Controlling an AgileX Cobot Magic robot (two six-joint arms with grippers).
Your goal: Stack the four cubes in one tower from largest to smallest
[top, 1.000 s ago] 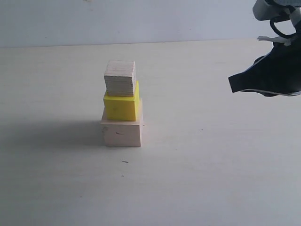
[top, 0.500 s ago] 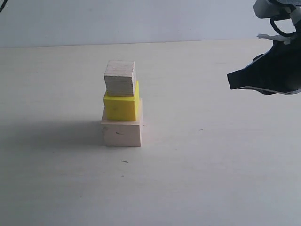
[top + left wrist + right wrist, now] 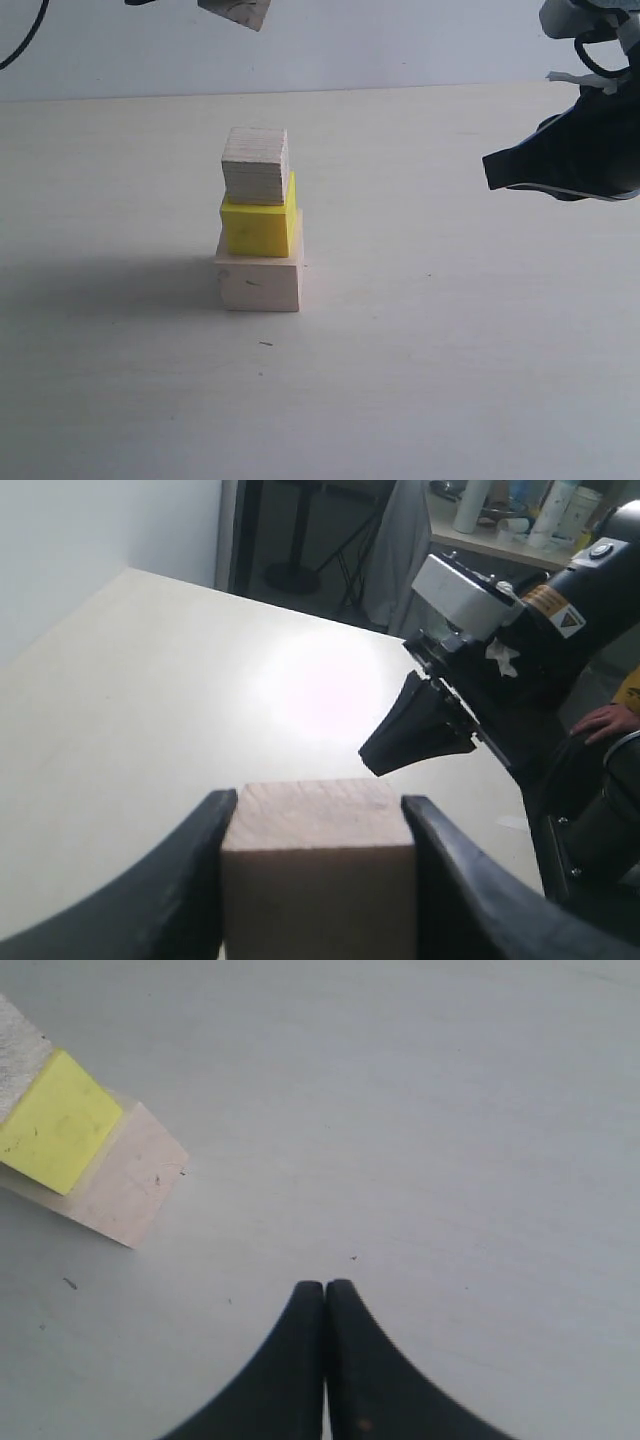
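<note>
A three-cube tower stands on the table: a large pale wood cube (image 3: pixel 258 283) at the base, a yellow cube (image 3: pixel 257 228) on it, and a medium wood cube (image 3: pixel 254 165) on top. The small wood cube (image 3: pixel 240 12) hangs high above the tower at the top edge of the exterior view. My left gripper (image 3: pixel 318 805) is shut on that small cube (image 3: pixel 318 880), one finger on each side. My right gripper (image 3: pixel 492 172) hovers off to the tower's right, shut and empty (image 3: pixel 325 1288). The right wrist view shows the yellow cube (image 3: pixel 55 1125) and the base (image 3: pixel 125 1185).
The pale tabletop (image 3: pixel 450 350) spreads bare round the tower. A white wall (image 3: pixel 400 40) stands behind the table. Beyond the table's far edge, the left wrist view shows a person's hand (image 3: pixel 605 718) and a bench with bottles (image 3: pixel 540 510).
The small cube in my left gripper has come into the top of the exterior view, above the tower. The right gripper has barely moved.
</note>
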